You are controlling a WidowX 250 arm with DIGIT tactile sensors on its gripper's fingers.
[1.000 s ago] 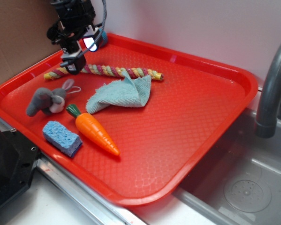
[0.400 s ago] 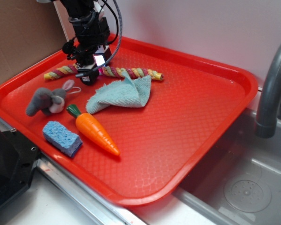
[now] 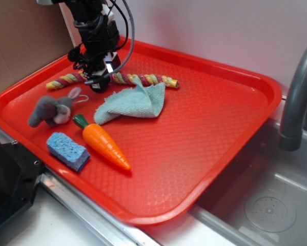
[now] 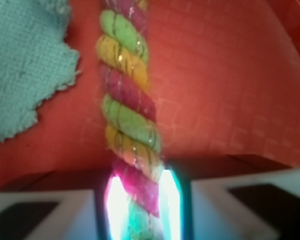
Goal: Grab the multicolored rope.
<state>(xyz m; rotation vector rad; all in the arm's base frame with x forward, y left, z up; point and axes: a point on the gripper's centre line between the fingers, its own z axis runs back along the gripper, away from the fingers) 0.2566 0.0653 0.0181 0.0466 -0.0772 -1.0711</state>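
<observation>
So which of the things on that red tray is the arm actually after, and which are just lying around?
Part of the job:
multicolored rope
gripper, down over the rope with a finger on each side

Just lying about:
light blue rag
toy carrot
grey stuffed bunny
blue sponge
red tray

light blue rag beside multicolored rope, tray right half open

twisted yellow, pink and green multicolored rope lies flat.
</observation>
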